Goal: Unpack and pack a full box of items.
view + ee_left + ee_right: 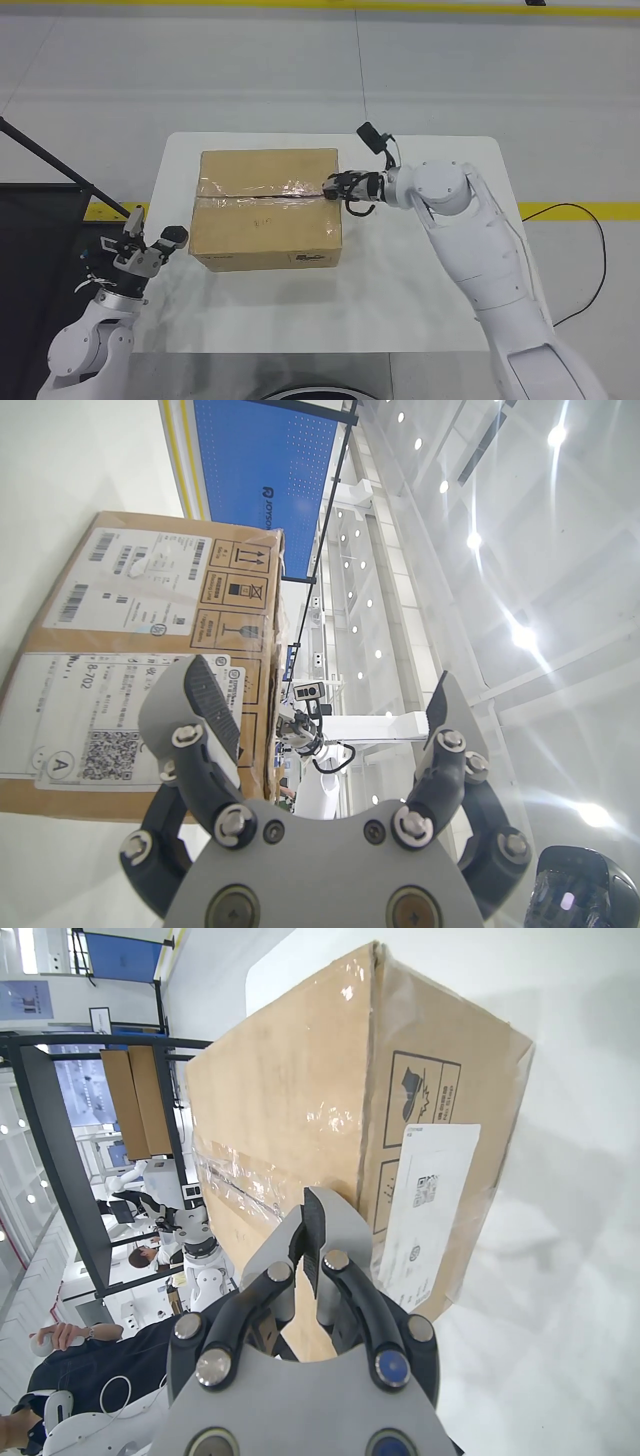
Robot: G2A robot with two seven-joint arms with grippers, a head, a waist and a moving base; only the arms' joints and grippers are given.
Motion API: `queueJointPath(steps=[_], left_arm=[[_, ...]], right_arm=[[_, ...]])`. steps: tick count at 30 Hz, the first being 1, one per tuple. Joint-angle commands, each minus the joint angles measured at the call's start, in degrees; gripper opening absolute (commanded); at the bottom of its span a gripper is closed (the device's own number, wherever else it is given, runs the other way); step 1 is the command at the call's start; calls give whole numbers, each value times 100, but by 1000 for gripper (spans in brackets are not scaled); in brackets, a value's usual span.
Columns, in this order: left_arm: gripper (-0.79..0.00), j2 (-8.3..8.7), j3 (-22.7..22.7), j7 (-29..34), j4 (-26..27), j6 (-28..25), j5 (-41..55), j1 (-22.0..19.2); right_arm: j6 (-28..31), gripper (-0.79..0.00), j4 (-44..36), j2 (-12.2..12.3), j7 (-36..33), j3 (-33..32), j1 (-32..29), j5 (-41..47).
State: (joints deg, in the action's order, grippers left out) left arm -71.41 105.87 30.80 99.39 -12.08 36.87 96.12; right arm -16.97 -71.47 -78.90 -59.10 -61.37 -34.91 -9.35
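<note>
The box (268, 205) is plain brown cardboard, shut, and sits flat on the table (420, 290), left of its middle, with its long sides running left to right. Clear tape (262, 190), wrinkled, covers the top seam from end to end; whether it is slit is hard to tell. White labels (140, 585) cover the left end. A white label (430, 1208) lies beside printed handling symbols on the right end.

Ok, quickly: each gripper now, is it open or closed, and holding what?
Left gripper: open, holding nothing.
Right gripper: closed at the top edge of the box; whether it pinches the tape cannot be told.
</note>
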Motion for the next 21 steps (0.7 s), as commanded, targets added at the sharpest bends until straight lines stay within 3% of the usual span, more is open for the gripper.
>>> queueJointPath(steps=[1,21], left_arm=[[0,0,-16,-1,-1,1,-9,-7],[0,3,-58,-21,-7,7,-18,-2]], right_arm=[[-20,-785,-94,25,54,-64,-61,-24],[-228,-785,-457,227,73,-376,-541,-108]])
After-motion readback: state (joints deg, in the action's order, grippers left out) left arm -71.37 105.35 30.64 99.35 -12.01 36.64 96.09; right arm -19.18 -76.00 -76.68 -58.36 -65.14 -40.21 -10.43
